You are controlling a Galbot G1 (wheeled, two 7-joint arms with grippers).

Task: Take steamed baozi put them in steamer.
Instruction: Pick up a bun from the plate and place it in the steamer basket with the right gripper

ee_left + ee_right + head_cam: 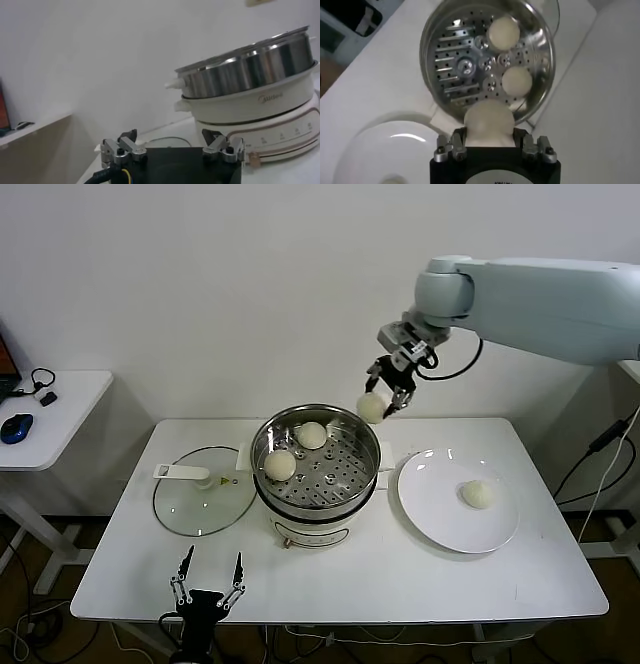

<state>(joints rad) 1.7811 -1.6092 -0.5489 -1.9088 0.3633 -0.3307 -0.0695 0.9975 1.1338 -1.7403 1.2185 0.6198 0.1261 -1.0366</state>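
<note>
The bun (371,407) I'm carrying hangs above the far right rim of the steamer (345,490), pinched across its sides by my right gripper (390,399). It looks soft and light, so I judge a gentle squeeze at the widest part is all it takes; harder would dent it. Two buns (280,465) already sit on the holed tray, with bare tray nearer me. One more (478,494) waits on the white plate (425,494). My left gripper (208,576) idles low at the table's near edge, fingers spread. The glass lid (200,499) lies left of the steamer.
</note>
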